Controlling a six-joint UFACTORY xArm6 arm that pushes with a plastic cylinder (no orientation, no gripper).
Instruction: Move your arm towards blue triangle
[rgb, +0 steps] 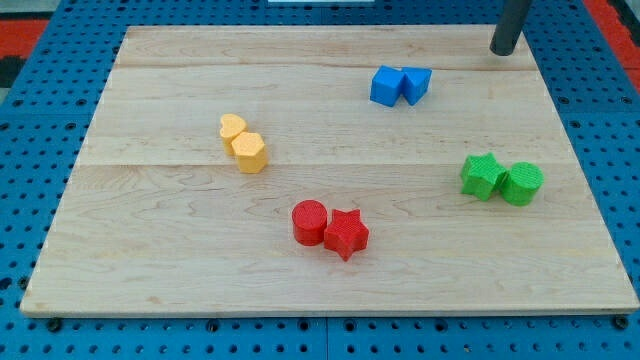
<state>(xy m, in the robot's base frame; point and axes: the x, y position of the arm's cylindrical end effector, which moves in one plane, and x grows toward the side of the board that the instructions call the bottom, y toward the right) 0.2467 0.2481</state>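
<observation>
Camera view: our tip (502, 50) sits at the board's (150, 250) top-right edge, holding nothing, no fingers here. Blue triangle (417, 84) lies left and below it, well apart, touching the blue cube (386, 86).

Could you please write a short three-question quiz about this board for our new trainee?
1. True or false: my tip touches the blue triangle.
2. Which pair lies nearest the view's bottom? A) the yellow blocks B) red cylinder and red star C) the green blocks
3. Fill in: the blue triangle touches the blue ___ on its left in the view.

Key:
1. False: it stands apart, toward the view's upper right.
2. B.
3. Cube.
</observation>
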